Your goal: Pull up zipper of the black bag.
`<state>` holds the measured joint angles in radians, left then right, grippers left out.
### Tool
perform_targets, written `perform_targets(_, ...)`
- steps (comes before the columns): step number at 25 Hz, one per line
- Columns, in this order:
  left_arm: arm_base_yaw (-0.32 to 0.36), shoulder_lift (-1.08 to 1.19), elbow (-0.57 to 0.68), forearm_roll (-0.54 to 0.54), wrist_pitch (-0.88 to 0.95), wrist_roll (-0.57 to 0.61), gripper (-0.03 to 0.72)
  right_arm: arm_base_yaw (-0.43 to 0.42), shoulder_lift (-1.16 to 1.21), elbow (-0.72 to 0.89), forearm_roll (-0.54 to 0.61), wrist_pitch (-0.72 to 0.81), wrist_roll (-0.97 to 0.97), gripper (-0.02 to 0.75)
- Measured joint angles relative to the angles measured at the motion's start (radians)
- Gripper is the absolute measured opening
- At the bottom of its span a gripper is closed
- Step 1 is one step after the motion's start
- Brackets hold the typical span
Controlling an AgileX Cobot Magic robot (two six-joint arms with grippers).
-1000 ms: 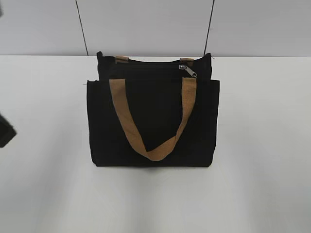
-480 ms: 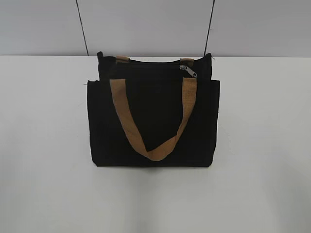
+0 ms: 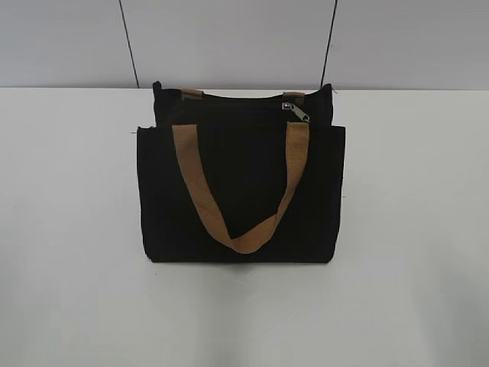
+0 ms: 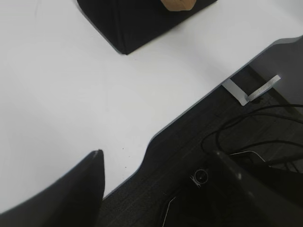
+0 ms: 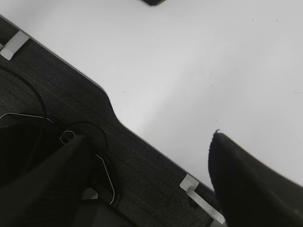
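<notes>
Exterior view: we see the rectangular black fabric bag [image 3: 241, 195] with its dark zipper's silver pull [image 3: 297, 112] well beyond both grippers' spread, empty fingers [image 4: 71, 198] [image 5: 251, 189].

Black bag [image 3: 241, 191] (upright, seemingly) on table [image 3: 69, 229].

The dark blurred shape at the left edge of the white table [image 3: 69, 229] is gone from the exterior view.
</notes>
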<state>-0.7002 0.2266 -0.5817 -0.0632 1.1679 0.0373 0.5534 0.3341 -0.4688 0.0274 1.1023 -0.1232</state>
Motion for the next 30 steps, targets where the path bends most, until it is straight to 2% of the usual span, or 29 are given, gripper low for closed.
perform_targets(7, 0.000, 0.000, 0.001, -0.011, -0.005, 0.027, 0.500, 0.000, 0.000, 0.000, 0.002, -0.004, -0.026, 0.595)
perform_targets(13, 0.000, 0.005, 0.039, -0.012, -0.095, 0.029, 0.495, 0.000, 0.000, 0.000, 0.003, -0.005, -0.027, 0.596)
perform_targets(24, 0.000, 0.005, 0.039, -0.011, -0.100, 0.030, 0.479, -0.001, 0.000, 0.000, 0.003, -0.005, -0.027, 0.596)
perform_targets(26, 0.023, 0.005, 0.039, -0.011, -0.100, 0.030, 0.478, -0.023, -0.004, 0.000, 0.012, -0.005, -0.027, 0.596)
perform_targets(28, 0.083, 0.005, 0.039, -0.011, -0.100, 0.030, 0.474, -0.076, -0.023, 0.000, 0.032, -0.005, -0.028, 0.596)
perform_targets(30, 0.156, 0.000, 0.039, -0.011, -0.100, 0.030, 0.471, -0.165, -0.048, 0.000, 0.056, -0.005, -0.028, 0.596)
